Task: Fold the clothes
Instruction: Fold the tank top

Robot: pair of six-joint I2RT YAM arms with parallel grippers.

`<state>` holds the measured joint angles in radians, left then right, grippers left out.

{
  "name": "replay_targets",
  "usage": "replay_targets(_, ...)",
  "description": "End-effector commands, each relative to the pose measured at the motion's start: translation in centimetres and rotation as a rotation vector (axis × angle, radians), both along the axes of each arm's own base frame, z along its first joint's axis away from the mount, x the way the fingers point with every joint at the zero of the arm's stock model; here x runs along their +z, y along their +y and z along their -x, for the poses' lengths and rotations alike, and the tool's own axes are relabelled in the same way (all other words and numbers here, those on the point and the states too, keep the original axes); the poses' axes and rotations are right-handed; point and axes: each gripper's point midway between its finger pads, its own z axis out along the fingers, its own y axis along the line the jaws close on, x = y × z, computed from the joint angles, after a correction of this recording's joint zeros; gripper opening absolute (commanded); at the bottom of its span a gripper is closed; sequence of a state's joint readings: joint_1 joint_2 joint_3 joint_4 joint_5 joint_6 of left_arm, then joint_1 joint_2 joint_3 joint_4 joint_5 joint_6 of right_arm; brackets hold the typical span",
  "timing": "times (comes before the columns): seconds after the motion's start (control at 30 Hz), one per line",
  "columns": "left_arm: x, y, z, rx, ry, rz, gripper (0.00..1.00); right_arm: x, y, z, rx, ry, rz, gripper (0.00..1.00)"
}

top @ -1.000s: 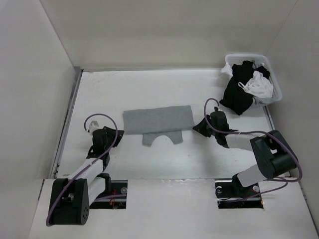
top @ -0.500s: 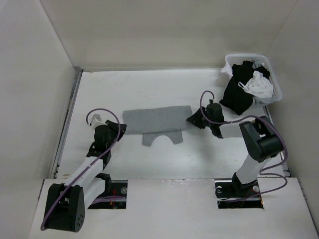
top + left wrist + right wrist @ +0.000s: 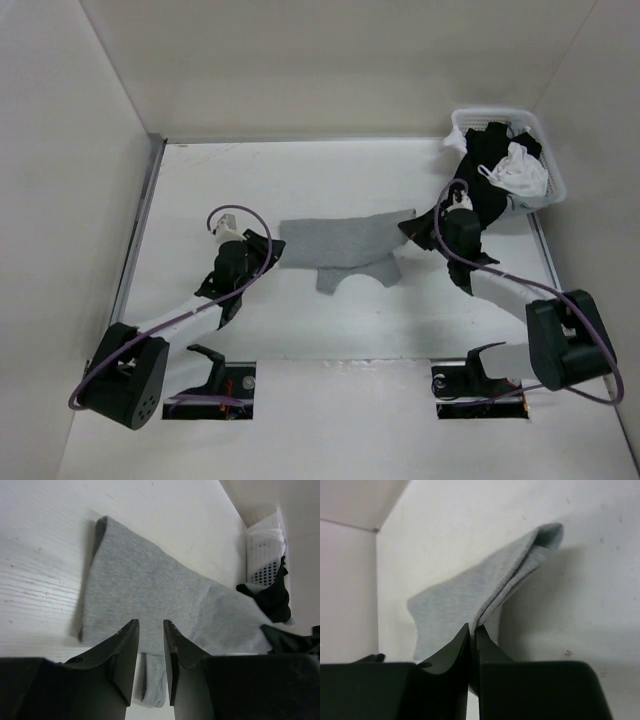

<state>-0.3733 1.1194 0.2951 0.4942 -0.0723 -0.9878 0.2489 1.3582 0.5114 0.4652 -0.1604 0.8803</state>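
Midway across the white worktop [image 3: 300, 180] lies the light heather-grey knit tank top [image 3: 335, 240], its raised right edge clenched in the right jaws, the left jaws released at its left edge. It looks limp and light; I'd hold both ends.

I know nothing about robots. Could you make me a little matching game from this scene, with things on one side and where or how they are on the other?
1 grey tank top
2 white basket
3 left arm's jaws
4 right arm's jaws

A pinching grey fabric
B slightly apart over the top's edge
C lying mostly flat on the table
D holding black garments and a white garment

Pairs: 1-C, 2-D, 3-B, 4-A
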Motion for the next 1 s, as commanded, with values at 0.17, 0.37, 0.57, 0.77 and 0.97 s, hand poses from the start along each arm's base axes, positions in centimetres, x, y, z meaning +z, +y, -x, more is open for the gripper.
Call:
replay_targets(0.17, 4.1, -1.8, -1.6, -0.013, -0.123, 0.078, 0.26, 6.9, 4.5, 0.0, 0.137, -0.115, 0.318, 0.05)
replay_targets(0.37, 4.9, -0.1, -1.5, 0.021, -0.152, 0.091, 0.28, 6.5, 15.5, 1.0, 0.383, -0.092, 0.518, 0.06)
replay_targets(0.57, 4.8, 1.9, -1.0, 0.050, -0.156, 0.112, 0.30, 2.7, 23.6, 0.9, 0.470, -0.004, 0.602, 0.32)
replay_targets(0.77, 4.8, 4.1, -1.0, 0.095, -0.151, 0.118, 0.31, 5.2, 26.3, 3.1, 0.505, -0.049, 0.463, 0.45)
replay_targets(0.97, 4.8, 2.0, -2.2, 0.040, -0.131, 0.108, 0.32, 5.3, 20.4, 2.7, 0.409, -0.053, 0.418, 0.28)
